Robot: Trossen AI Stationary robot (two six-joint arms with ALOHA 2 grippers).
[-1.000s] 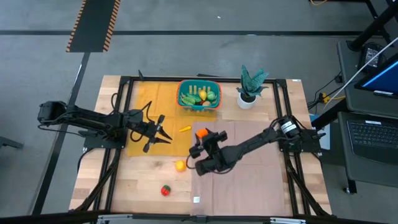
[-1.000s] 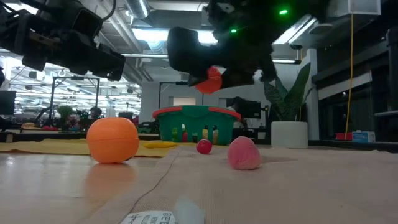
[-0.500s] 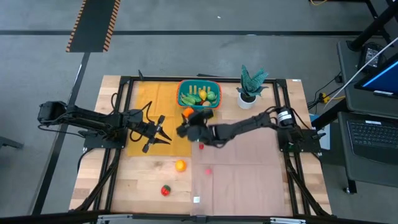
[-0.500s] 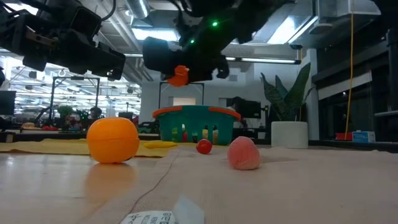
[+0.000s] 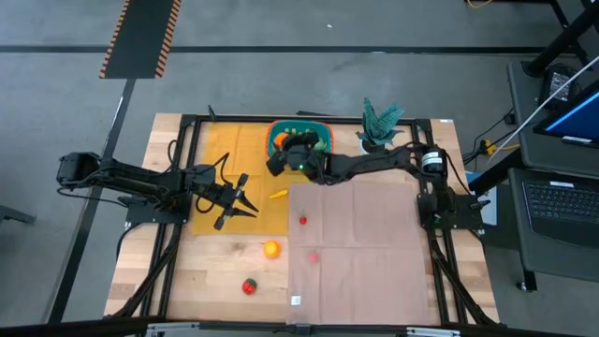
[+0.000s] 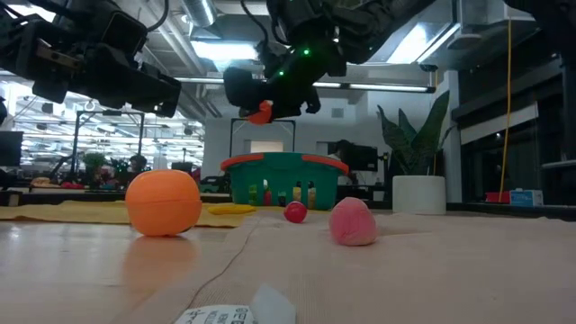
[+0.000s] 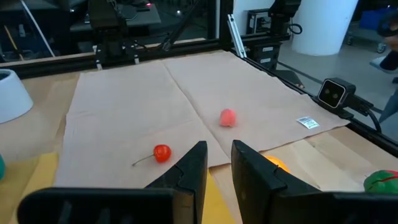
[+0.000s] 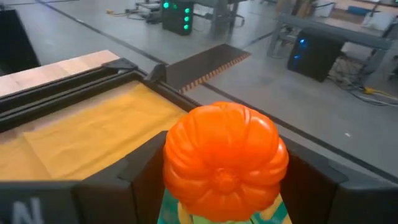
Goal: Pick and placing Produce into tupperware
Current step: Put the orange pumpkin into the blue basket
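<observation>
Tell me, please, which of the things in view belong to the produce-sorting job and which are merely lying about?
Job:
- orange pumpkin, held in the right gripper over the teal basket
- orange ball
- cherry
- pink piece
- red and green piece
- yellow piece
- left gripper, waiting

Lying about:
- potted plant
- white label
- yellow mat

From above, the right end effector (image 5: 281, 161) covers much of the tupperware (image 5: 318, 126), hiding most produce inside. The slots in the low view show only unidentifiable slivers. The green produce (image 7: 382, 181) is cut off in the left wrist view.
</observation>
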